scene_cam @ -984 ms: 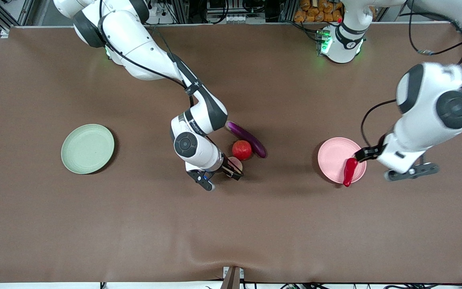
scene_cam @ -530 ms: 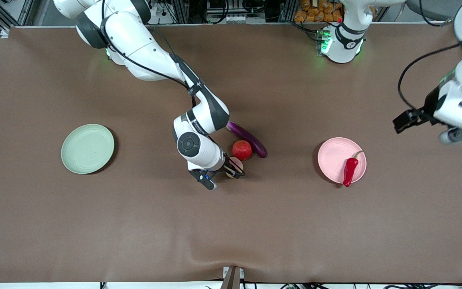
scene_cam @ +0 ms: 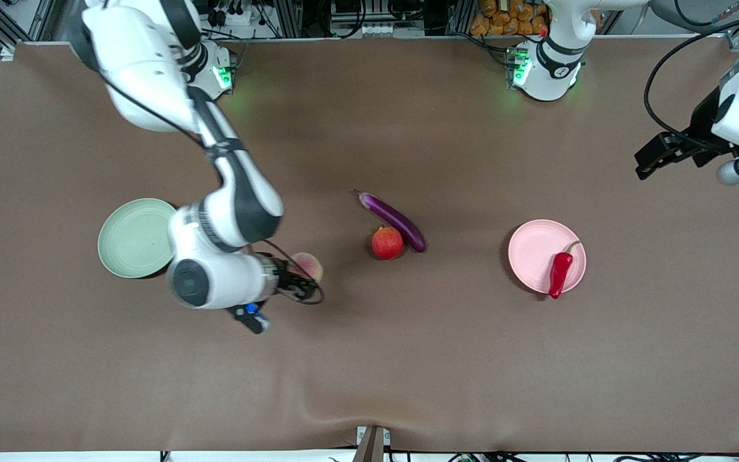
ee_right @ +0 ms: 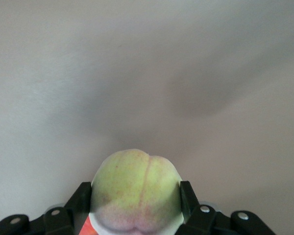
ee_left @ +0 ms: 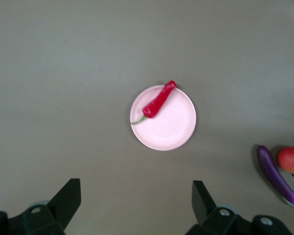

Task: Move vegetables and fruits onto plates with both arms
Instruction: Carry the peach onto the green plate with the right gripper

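Note:
My right gripper point(scene_cam: 305, 277) is shut on the yellowish-pink peach point(scene_cam: 308, 265) and holds it above the table between the pale green plate point(scene_cam: 132, 238) and the red pomegranate-like fruit point(scene_cam: 387, 243). In the right wrist view the peach point(ee_right: 135, 190) fills the gap between the fingers. The purple eggplant point(scene_cam: 393, 220) lies beside the red fruit. The red chili pepper point(scene_cam: 560, 272) lies on the pale pink plate point(scene_cam: 533, 253). My left gripper point(scene_cam: 655, 156) is open and empty, up high at the left arm's end of the table. Its wrist view shows the pink plate point(ee_left: 174, 127), the chili point(ee_left: 158, 100), the eggplant point(ee_left: 277, 176) and the red fruit point(ee_left: 291, 159).
The brown table cover point(scene_cam: 369, 372) is bare toward the front camera. Cables and boxes line the back edge by the arm bases.
My right gripper has lifted the peach and carried it away from the red fruit toward the green plate. My left gripper has risen away from the pink plate, leaving the chili on it.

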Robot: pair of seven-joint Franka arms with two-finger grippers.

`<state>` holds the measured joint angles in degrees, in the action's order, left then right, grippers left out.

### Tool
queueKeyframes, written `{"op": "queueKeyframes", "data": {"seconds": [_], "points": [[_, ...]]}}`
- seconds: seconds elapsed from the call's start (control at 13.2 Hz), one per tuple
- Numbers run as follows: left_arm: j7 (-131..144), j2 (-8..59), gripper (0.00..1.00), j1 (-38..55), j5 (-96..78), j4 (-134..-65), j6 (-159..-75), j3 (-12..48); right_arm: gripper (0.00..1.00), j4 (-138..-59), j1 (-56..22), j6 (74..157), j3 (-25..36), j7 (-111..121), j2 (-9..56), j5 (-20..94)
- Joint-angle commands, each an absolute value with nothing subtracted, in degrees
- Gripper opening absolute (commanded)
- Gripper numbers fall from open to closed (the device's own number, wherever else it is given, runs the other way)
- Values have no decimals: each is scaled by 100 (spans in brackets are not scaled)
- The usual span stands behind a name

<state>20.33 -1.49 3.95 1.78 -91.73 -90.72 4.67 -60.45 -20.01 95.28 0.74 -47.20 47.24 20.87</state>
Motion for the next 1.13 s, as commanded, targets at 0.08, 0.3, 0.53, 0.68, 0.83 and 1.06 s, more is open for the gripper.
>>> {"op": "queueKeyframes", "data": {"seconds": [0.08,0.3,0.53,0.68,0.83,1.06], "points": [[2458,-80,100,466,-167,-9693,-9087,1061,0,-6519,-1399,8474,149,-3343,4062,1750],[4467,394,100,501,-158,-10132,-9753,2141,0,-8009,-1196,8892,167,-2534,3194,1163],[6339,1026,100,745,-71,-11150,-11674,2767,0,-9971,-845,10175,193,-1376,2287,977],[7430,1544,100,1298,253,-11259,-12163,2769,0,-10562,-258,10466,211,-322,2136,747],[8590,2037,100,1694,622,-11032,-12400,2769,0,-10967,253,10800,211,672,2109,730],[9805,2845,100,2187,1079,-10688,-12831,2742,0,-11127,580,10898,220,1221,2127,616]]}}
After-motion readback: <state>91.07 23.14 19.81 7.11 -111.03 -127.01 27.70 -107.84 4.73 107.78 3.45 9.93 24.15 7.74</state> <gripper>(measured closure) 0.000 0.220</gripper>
